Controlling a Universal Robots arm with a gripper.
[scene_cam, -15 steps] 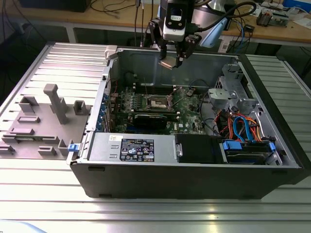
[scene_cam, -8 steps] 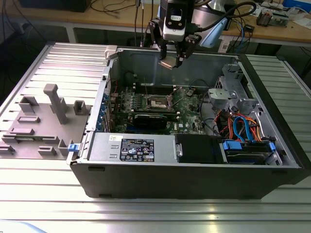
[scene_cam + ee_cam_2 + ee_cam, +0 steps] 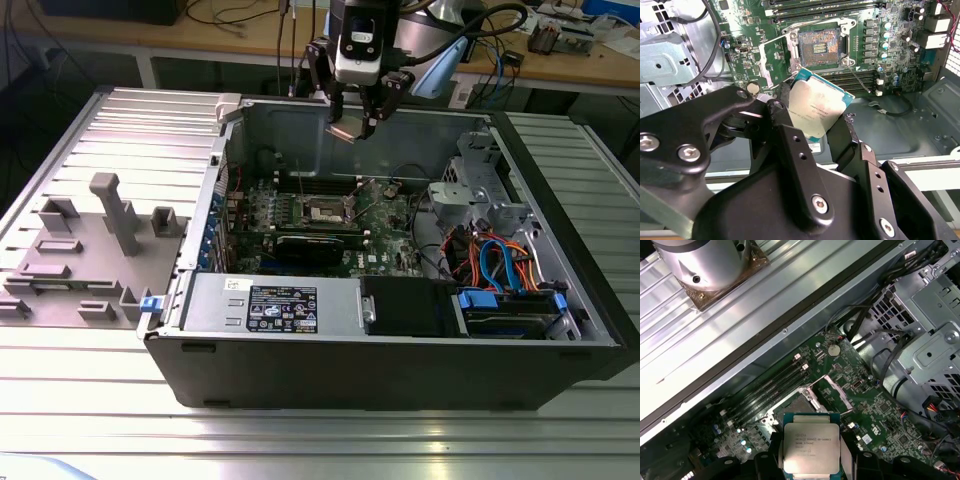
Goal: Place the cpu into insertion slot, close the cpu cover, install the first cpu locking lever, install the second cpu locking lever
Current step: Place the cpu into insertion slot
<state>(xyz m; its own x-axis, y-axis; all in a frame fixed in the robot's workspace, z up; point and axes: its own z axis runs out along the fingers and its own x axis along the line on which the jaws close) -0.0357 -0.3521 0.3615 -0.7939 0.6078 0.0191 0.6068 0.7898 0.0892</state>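
**Status: step one of four in progress**

- The jaws are clenching the cpu (image 3: 816, 112) by two opposite edges. Its pale metal top is facing the cameras in both wrist views.
- In the exterior view the cpu is hanging over the open computer case (image 3: 400, 370), which is standing on the ribbed tabletop (image 3: 100, 400).
- The cpu is hovering well above the insertion slot (image 3: 821, 47). It is not touching the slot and is sitting off to one side rather than squarely over it.
- The insertion slot is lying bare on the green motherboard (image 3: 390, 235). Its contact field is showing, and no chip is sitting in it.
- The cpu cover (image 3: 840, 391) is standing swung open just beside the insertion slot, so the opening is unobstructed.
- One thin wire lever (image 3: 860, 79) is angling away from a corner of the insertion slot and appears released. The second lever cannot be identified with confidence.

**Assessment**

- None of the four steps is showing as complete.
- The chip is gripped and carried into the case but not yet seated.
- Seating the chip, closing the cover and fastening both levers are all outstanding.
- The open cover and the released lever suggest that the insertion slot is ready to receive the chip.
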